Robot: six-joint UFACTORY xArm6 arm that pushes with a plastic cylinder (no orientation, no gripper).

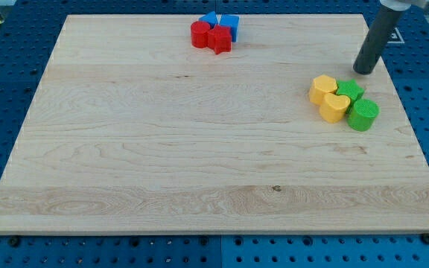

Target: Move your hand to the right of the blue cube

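End effector, a bare rod holding nothing, stands far from its goal.

My tip [364, 71] rests on the wooden tabletop [162, 149], just above the yellow and green blocks [343, 102]; the small blue plastic cube [230, 24], likely light, rigid and easily nudged, sits well leftward, its right side open.

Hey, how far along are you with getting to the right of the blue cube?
Done: my tip is already on the view's right side of the board, well past the blue cube. In hand: it sits just above the green and yellow blocks, lower in the view than the cube, with a wide gap between. Left: slide up and left until it is close beside the cube's right face.
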